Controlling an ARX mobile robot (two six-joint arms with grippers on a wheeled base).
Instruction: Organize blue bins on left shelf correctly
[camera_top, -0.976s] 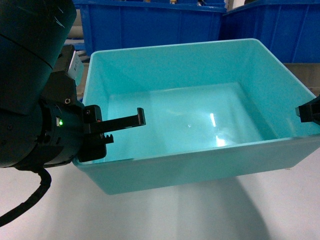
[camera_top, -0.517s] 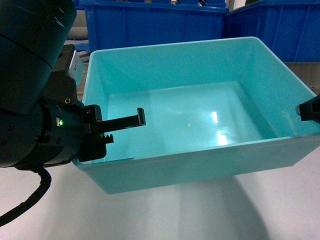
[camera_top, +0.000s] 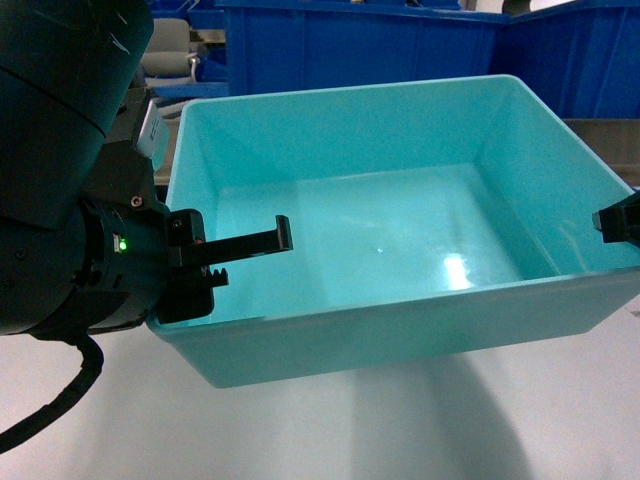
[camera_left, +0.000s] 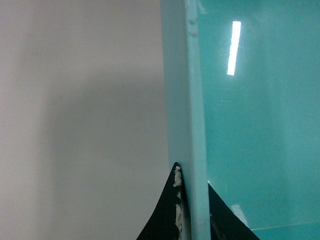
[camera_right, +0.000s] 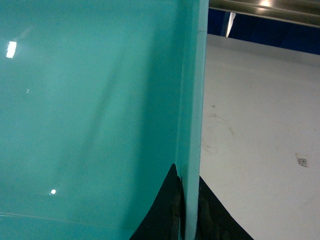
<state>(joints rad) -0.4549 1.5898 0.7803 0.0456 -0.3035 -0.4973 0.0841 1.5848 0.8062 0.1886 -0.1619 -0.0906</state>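
Note:
A light turquoise blue bin (camera_top: 380, 250), empty, hangs level above the pale floor, held by both arms. My left gripper (camera_top: 215, 262) is shut on its left wall, one black finger (camera_top: 255, 241) reaching inside. From the left wrist, the jaws pinch the thin rim (camera_left: 194, 150) from both sides. My right gripper (camera_top: 618, 222) is shut on the right wall, and its jaws also clamp the rim (camera_right: 192, 125). A shiny steel shelf rail (camera_right: 265, 9) crosses the top of the right wrist view.
Royal-blue crates (camera_top: 350, 45) stand in a row behind the bin, another at the back right (camera_top: 575, 55). Grey shelf parts (camera_top: 170, 62) show at the back left. Pale floor (camera_top: 400, 430) lies under the bin.
The blue crates behind have slid to the right in the head view, so the base has shifted or turned left. Bin and both grippers hold the same pose.

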